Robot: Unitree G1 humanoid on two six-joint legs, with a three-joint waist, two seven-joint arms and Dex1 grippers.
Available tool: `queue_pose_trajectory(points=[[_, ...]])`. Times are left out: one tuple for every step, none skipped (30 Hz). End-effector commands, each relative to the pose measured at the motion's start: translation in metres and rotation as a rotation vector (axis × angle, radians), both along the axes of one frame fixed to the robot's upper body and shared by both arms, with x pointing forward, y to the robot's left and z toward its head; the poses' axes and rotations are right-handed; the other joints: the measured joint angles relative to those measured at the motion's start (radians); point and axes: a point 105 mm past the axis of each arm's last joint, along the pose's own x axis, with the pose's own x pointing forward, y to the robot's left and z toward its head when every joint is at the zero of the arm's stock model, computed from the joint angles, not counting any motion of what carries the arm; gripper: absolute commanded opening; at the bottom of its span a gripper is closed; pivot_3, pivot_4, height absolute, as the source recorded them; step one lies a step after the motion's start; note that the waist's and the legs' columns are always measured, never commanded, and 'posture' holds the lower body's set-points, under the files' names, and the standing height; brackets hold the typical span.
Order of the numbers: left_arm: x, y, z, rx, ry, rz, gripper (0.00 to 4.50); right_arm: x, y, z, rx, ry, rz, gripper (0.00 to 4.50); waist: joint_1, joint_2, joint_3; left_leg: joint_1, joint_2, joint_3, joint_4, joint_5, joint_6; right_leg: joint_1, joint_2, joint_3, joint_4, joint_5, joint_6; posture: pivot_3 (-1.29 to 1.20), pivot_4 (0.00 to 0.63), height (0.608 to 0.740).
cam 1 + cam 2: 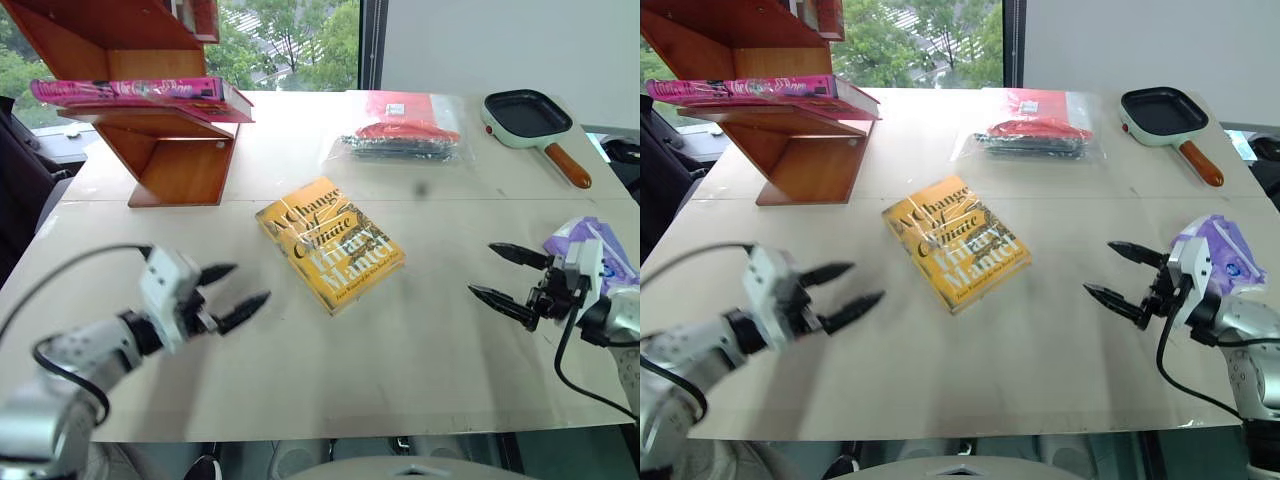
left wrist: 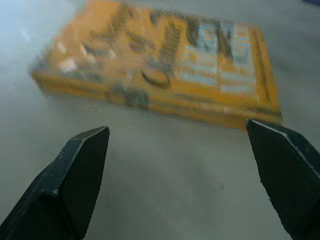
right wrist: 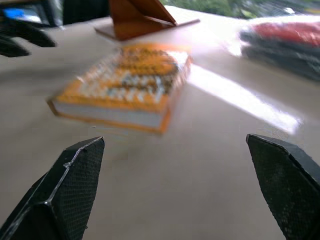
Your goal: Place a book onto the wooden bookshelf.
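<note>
One book, the magenta-pink paperback, already lies flat on a shelf of the wooden bookshelf (image 1: 175, 160), well ahead of the left pincer (image 1: 232, 292) and far across the table from the right pincer (image 1: 508, 276). Judged from how things lie, the placing is not done yet: the yellow-orange paperback is still on the table, while the pink volume rests on the board with one end jutting a little past the slanted side panel, and neither pincer touches it. What remains is to pick up the yellow-orange paperback and place it on the bookshelf.

Both pincers are spread wide and carry nothing. Each hovers low over the table (image 1: 400, 350), pointing inward toward the yellow-orange paperback (image 1: 330, 243), which lies flat between them, closer to the left pincer's tips than to the right's, touching neither.

The bookshelf is reddish-brown wood, smooth and slightly glossy, built of flat boards and angled sides. The pink book is thin, with a shiny cover. The yellow-orange paperback is thicker, a blunt rectangular block with pale page edges and large white lettering. The tabletop is pale, matte and flat, with a seam running across it.

Beyond the right pincer sit a clear plastic bag (image 1: 400, 128) with red and dark contents, crinkled and reflective, and a square black pan (image 1: 527, 116) with a mint rim and wooden handle. A purple-and-white packet (image 1: 590, 245) lies just beside the right pincer.
</note>
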Motion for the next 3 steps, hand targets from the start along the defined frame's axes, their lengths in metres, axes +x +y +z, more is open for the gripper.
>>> queue_pose_trajectory(points=[[-0.009,-0.011,-0.014,0.045,-0.025,0.014,4.49,-0.005,-0.009,-0.019,-0.064,-0.008,-0.083,4.50,0.001,0.000,0.000,-0.001,0.000,-0.001,0.000,0.000,0.000,0.000,0.000,0.001,-0.001,0.000,0.000,0.00,0.150,0.740],[-0.011,-0.012,-0.018,0.062,-0.031,0.012,4.49,-0.008,-0.008,-0.025,-0.079,0.000,-0.086,4.50,0.003,0.000,0.000,-0.001,0.000,-0.001,0.000,0.000,0.000,0.000,0.000,0.001,0.000,0.000,0.000,0.00,0.150,0.740],[-0.012,-0.013,-0.021,0.058,-0.028,0.011,4.49,-0.011,-0.008,-0.030,-0.090,0.005,-0.092,4.50,0.003,0.000,0.000,-0.001,0.000,-0.001,0.000,-0.001,0.001,0.000,-0.001,0.001,0.000,0.000,0.000,0.00,0.150,0.740]])
